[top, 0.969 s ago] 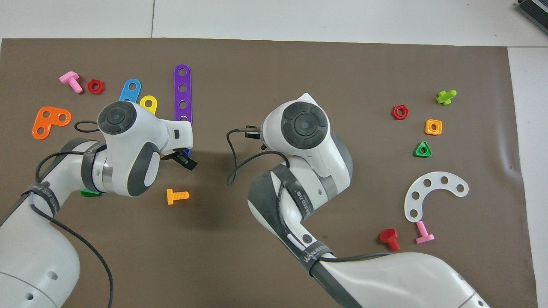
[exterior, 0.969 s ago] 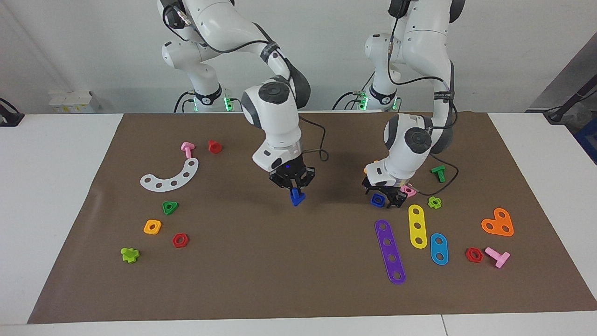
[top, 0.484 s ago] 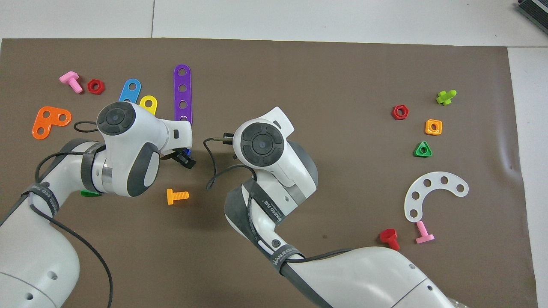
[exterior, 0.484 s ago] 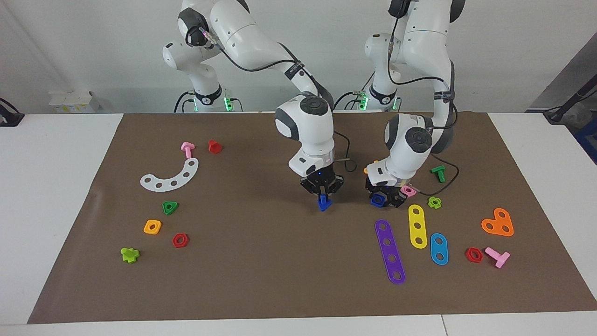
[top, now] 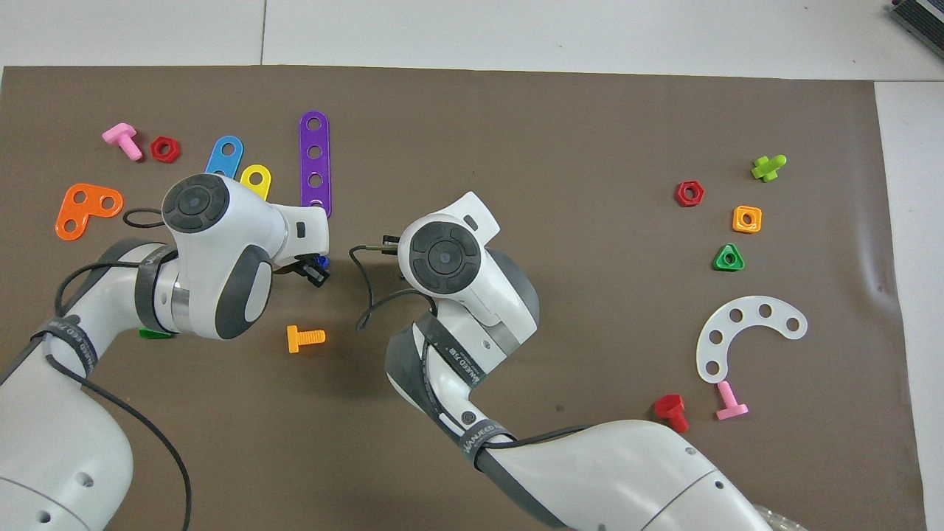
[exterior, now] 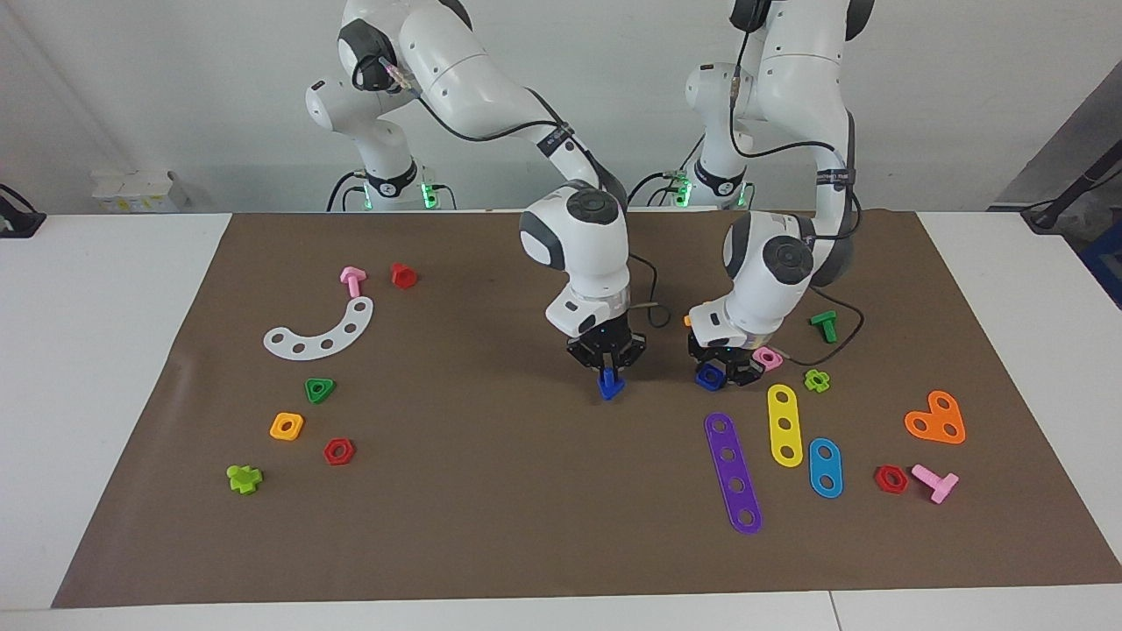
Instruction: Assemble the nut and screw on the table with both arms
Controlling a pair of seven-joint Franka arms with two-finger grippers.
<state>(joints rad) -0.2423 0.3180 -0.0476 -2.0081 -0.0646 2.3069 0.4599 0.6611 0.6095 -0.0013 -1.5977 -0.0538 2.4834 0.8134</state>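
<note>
Facing view: the nut (exterior: 708, 377), dark blue and square with a round hole, sits low at the mat, gripped in the left gripper (exterior: 720, 374), beside a pink nut (exterior: 769, 358). The screw (exterior: 610, 384), dark blue with a triangular head, hangs head-down from the right gripper (exterior: 608, 372), whose jaws are closed on its shaft, over bare mat toward the right arm's end from the nut. Judged step: both parts gripped, mating pending. Next: let go of the screw, then lift the nut.
</note>
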